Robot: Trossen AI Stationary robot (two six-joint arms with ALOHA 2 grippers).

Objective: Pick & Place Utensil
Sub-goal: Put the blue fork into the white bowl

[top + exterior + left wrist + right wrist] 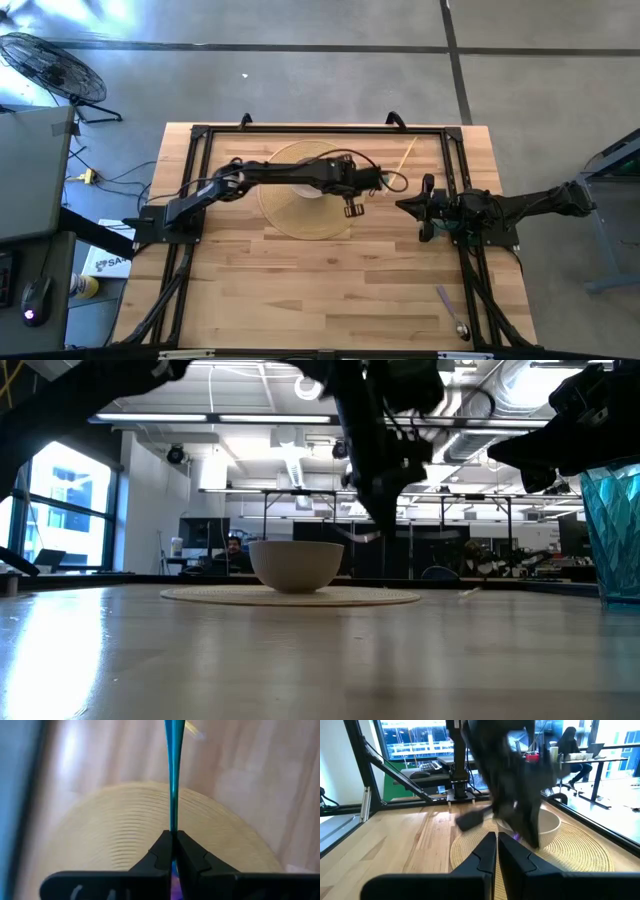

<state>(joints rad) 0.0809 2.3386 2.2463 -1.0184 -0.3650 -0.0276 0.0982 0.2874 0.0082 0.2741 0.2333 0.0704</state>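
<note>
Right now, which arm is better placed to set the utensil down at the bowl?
Left. Its gripper is shut on the teal utensil and hangs over the woven placemat, right beside the bowl. The right gripper is shut on nothing, off the mat.

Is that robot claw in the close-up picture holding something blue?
Yes, the left gripper is shut on a thin blue utensil handle, which sticks out from between its fingers above the woven placemat.
</note>
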